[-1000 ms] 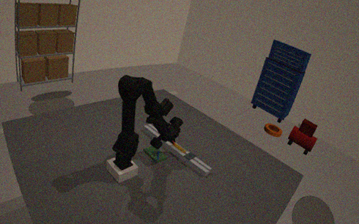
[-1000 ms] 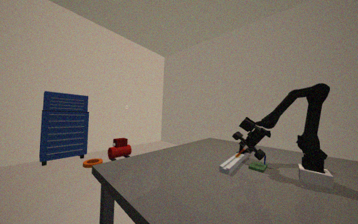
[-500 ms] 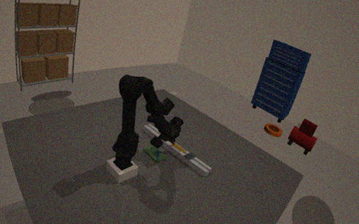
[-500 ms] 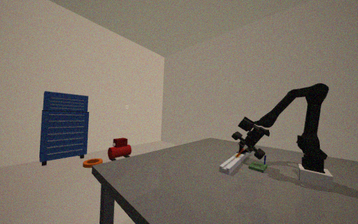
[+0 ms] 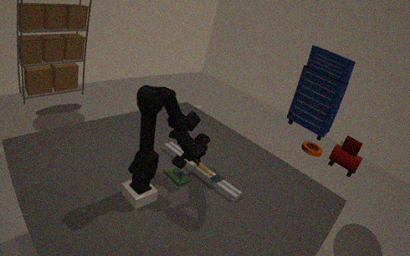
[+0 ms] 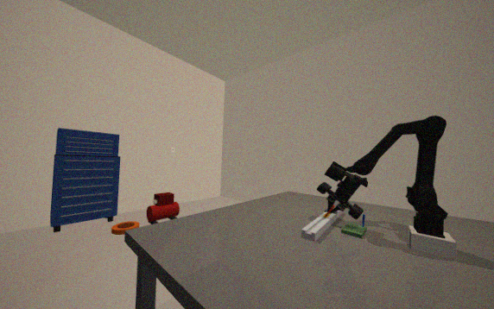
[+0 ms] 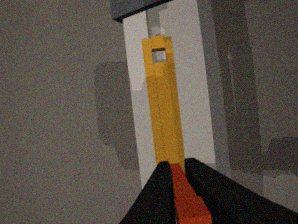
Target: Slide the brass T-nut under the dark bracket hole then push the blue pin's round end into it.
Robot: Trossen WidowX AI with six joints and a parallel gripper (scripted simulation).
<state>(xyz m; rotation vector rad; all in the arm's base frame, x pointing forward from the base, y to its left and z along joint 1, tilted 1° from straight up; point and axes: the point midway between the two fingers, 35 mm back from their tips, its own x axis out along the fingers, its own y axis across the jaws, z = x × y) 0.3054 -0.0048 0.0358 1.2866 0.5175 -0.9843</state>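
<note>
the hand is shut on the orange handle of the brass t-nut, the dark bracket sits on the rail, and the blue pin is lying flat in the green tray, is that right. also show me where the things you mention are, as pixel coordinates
Not quite: the blue pin [image 5: 180, 178] [image 6: 364, 220] stands upright in the green tray [image 5: 172, 173] [image 6: 353, 231], as the exterior view shows. The rest holds.

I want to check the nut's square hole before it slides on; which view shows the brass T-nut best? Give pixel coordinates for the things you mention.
The wrist view: it shows the brass T-nut [image 5: 205, 169] [image 6: 326, 215] [image 7: 166, 110] large, its square hole plain and its near end by the fingertips. The top view gives only a small yellow strip along the rail [image 5: 231, 192] [image 6: 312, 233] [image 7: 192, 100]; the exterior view, a tiny yellow patch.
</note>
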